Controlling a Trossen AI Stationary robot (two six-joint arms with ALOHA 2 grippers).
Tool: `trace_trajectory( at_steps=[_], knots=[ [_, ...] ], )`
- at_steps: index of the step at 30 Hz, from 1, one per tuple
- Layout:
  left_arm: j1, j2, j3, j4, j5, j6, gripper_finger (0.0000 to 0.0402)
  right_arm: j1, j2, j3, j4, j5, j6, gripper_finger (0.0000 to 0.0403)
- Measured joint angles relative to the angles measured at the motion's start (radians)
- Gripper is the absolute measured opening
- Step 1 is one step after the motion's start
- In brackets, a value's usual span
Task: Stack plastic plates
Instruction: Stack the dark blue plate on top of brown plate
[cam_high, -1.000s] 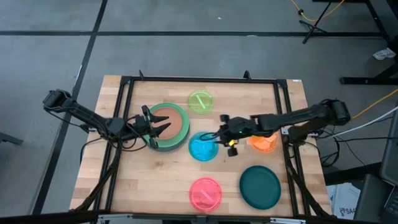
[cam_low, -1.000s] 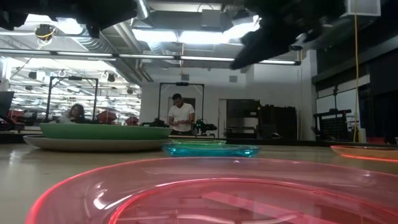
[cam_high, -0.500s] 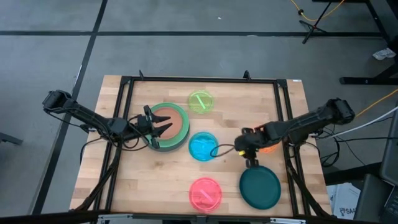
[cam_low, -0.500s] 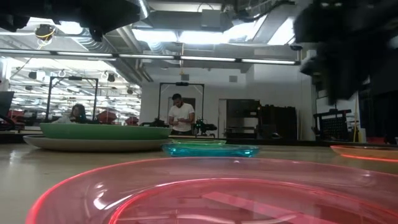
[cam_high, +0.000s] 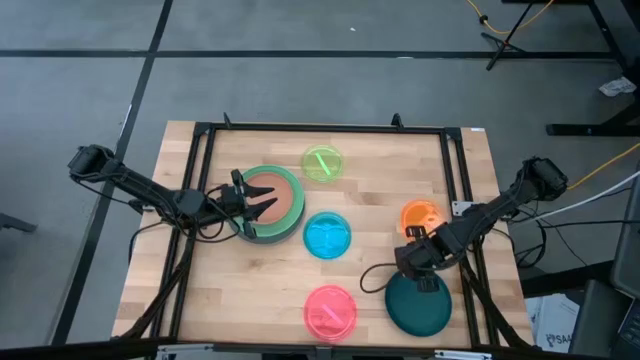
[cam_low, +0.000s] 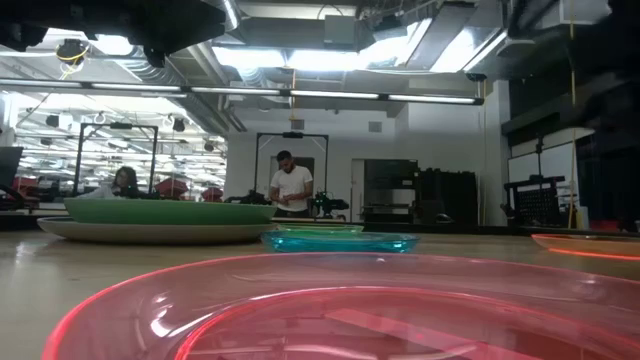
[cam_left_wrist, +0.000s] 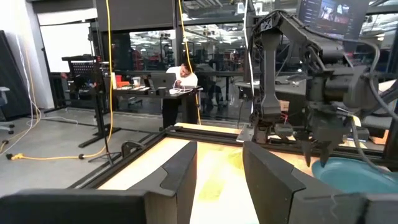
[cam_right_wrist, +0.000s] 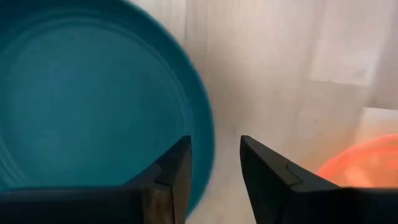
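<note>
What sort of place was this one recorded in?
Probably a robotics lab or workshop: a framed wooden table on a bare grey floor, a person standing at benches behind, and ceiling strip lights overhead.

Plate count, high view: eight plates visible in total.

Opaque plates: four. One brown plate (cam_high: 277, 199), one light green plate (cam_high: 293, 183) and one grey plate form a stack; one dark teal plate (cam_high: 420, 303) lies apart.

Small translucent plates: four. One lime plate (cam_high: 322, 163), one blue plate (cam_high: 327, 236), one orange plate (cam_high: 419, 216), one pink plate (cam_high: 330, 310).

Persons in the room behind, low view: two.
</note>
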Motion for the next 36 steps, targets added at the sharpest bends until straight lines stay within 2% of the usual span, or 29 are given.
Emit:
trace_trajectory(
  at_steps=[4, 6, 15, 18, 26, 31, 36],
  knots=[
    [0.0, 0.0, 0.0, -0.001, -0.003, 0.0, 0.0124, -0.002, 0.002, -0.103, 0.144, -0.054, 0.051, 0.0127],
    [0.0, 0.0, 0.0, -0.002, -0.011, 0.0, 0.0124, -0.002, 0.002, -0.133, 0.175, -0.045, 0.066, 0.0127],
    [0.0, 0.0, 0.0, -0.002, -0.015, 0.001, 0.0124, -0.003, 0.002, -0.179, 0.267, -0.062, 0.068, 0.0125],
    [0.0, 0.0, 0.0, -0.005, -0.015, 0.001, 0.0124, -0.003, 0.002, -0.179, 0.268, -0.062, 0.068, 0.0105],
    [0.0, 0.0, 0.0, -0.007, -0.015, 0.002, 0.0124, -0.021, 0.002, -0.179, 0.27, -0.087, 0.041, 0.0008],
    [0.0, 0.0, 0.0, -0.007, -0.015, 0.001, 0.0124, -0.089, 0.001, -0.179, 0.28, -0.148, 0.049, 0.0014],
    [0.0, 0.0, 0.0, -0.007, -0.015, 0.001, 0.0124, -0.158, -0.006, -0.149, 0.285, -0.178, 0.052, 0.0003]
  ],
)
